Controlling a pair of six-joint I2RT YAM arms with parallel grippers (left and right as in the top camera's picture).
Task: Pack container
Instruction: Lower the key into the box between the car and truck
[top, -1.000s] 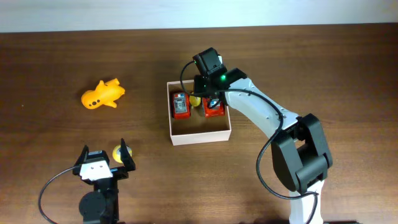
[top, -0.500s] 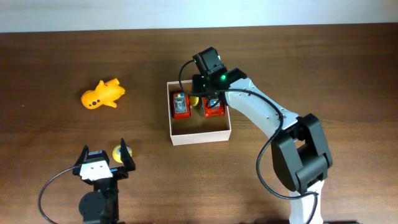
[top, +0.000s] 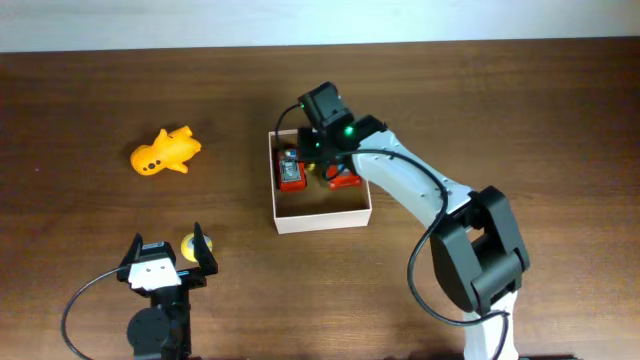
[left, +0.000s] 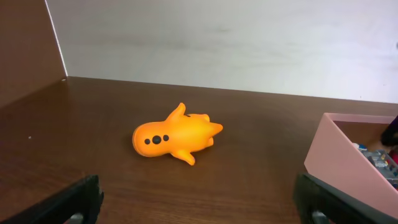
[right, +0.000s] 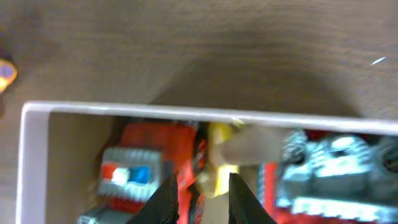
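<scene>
The brown table (top: 520, 100) runs out of the overhead view on three sides and meets a pale strip along its far edge, with wide bare wood right of the right arm and across the left half. The right arm (top: 410, 190) reaches from the near right corner up over the container (top: 320, 222), which sits just left of centre; its wrist covers the box's far wall and part of the inside. The right jaws stand nearly closed, low inside the far edge of the box, with a small yellow piece (right: 219, 140) between the tips; whether they pinch it cannot be told, as the wrist view is blurred. The left arm (top: 157, 320) sits at the near left edge, and the left jaws are spread wide and hold nothing, only their tips showing in the corners of the wrist view. An orange toy (top: 165, 152) lies alone on open wood, well left of the container. Two red toys lie side by side in the box, the left one (top: 291, 172) showing and the right one (top: 345, 180) partly under the wrist. A small yellow round thing (top: 187, 248) sits just beside the left jaws, too small to make out.
</scene>
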